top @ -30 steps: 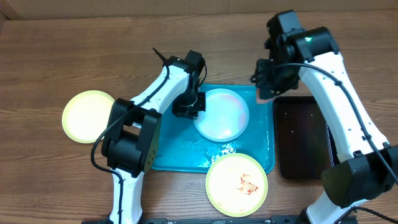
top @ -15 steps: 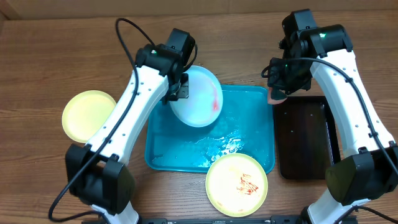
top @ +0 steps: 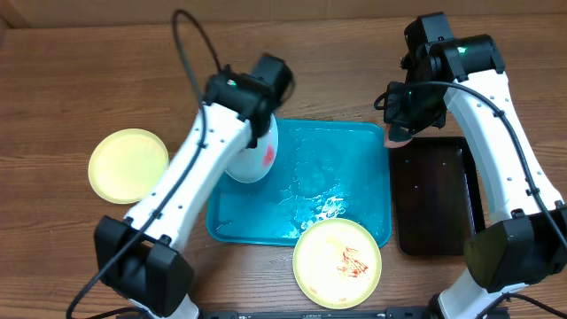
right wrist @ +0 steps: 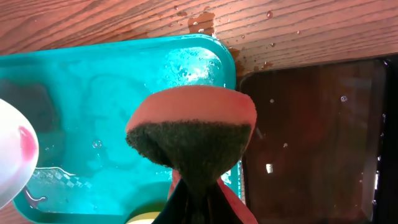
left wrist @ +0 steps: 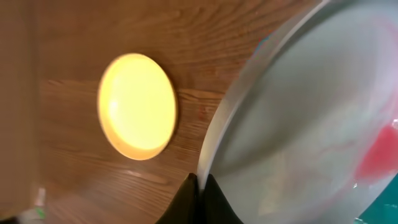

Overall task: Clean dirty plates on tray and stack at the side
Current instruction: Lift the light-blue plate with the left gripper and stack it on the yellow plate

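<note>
The left gripper (left wrist: pixel 198 188) has its fingers pressed together on the rim of the light blue plate (top: pixel 251 160). The plate is tipped steeply onto its edge, so from overhead it reads as a narrow oval. Its long axis runs from the tray's far side toward its near side, and its hollow face is turned toward the tray's middle. It hangs below the gripper over the left edge of the tray (top: pixel 350 190). Whether its lower rim touches the tray is hard to tell. The plate is smooth, shallow plastic with a red smear on the hollow face.

The right gripper (right wrist: pixel 199 200) pinches a sponge (right wrist: pixel 190 132) above the tray's far right corner. The sponge is salmon pink with a coarse dark green scouring face.

The tray is turquoise plastic with rounded corners and a low rim, and its floor glints with water. A plain yellow-green plate (top: pixel 128 166) lies flat on the wooden table (top: pixel 89 71), well left of the tray. A smeared yellow-green plate (top: pixel 337 262) overlaps the tray's near right corner. A black tray (top: pixel 434 199) lies just right of the tray.
</note>
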Motion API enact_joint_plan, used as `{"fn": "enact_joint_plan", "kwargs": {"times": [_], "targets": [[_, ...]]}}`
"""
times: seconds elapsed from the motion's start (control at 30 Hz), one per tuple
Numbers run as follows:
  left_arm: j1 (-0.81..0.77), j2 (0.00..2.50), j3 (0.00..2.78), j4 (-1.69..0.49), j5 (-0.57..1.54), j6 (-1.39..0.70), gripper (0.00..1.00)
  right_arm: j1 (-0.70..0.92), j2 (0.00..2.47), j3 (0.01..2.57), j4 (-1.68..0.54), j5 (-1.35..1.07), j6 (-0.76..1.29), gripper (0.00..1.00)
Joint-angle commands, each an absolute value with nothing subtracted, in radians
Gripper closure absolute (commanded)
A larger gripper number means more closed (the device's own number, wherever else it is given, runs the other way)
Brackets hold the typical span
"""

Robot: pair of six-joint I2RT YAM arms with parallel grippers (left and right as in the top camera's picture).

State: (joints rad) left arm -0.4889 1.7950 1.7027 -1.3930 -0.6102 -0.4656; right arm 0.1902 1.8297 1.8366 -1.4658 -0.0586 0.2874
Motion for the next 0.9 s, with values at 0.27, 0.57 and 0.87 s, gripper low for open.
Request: {"fn": "enact_joint_plan", "kwargs": {"times": [0.27, 0.57, 0.87], "targets": [[-0.746, 1.763, 1.725, -1.577, -1.11, -0.607, 0.96, 0.172, 1.821, 1.853, -1.464, -0.042, 0.284, 0.96], [-0.858, 1.765, 1.725, -1.59, -1.305, -0.551, 0.96, 0.172, 1.821, 1.853, -1.464, -0.038, 0.284, 0.96], [-0.856, 1.765, 1.725, -1.53, -1.365, -0.443, 0.96, 0.172, 1.821, 1.853, -1.464, -0.038, 0.284, 0.96]]}}
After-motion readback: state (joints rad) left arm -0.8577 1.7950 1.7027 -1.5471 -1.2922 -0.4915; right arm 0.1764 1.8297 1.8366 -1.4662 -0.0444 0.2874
